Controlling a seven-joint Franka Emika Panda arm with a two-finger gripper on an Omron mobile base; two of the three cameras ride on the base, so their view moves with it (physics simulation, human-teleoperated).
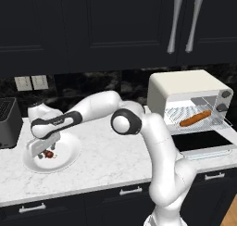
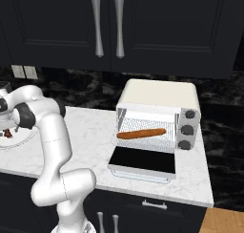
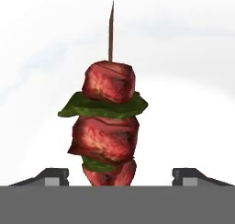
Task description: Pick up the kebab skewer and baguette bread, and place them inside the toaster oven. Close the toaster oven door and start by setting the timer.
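The gripper (image 3: 120,176) is lowered over the white plate (image 1: 69,156), jaws spread wide either side of the kebab skewer (image 3: 109,126), nothing yet gripped. The baguette bread (image 1: 195,118) already lies on the rack of the toaster oven (image 1: 185,84), whose door (image 1: 203,141) is folded down for loading.

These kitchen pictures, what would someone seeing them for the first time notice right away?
Probably the short wooden skewer of red-brown meat chunks and green leaves, close up in the hand view, lying on the round white plate with the claw open, a fingertip on either side. Next, the cream-white boxy toaster oven at the right of the marble counter, its dark glass door folded down and the long orange-brown baguette already on the wire rack.
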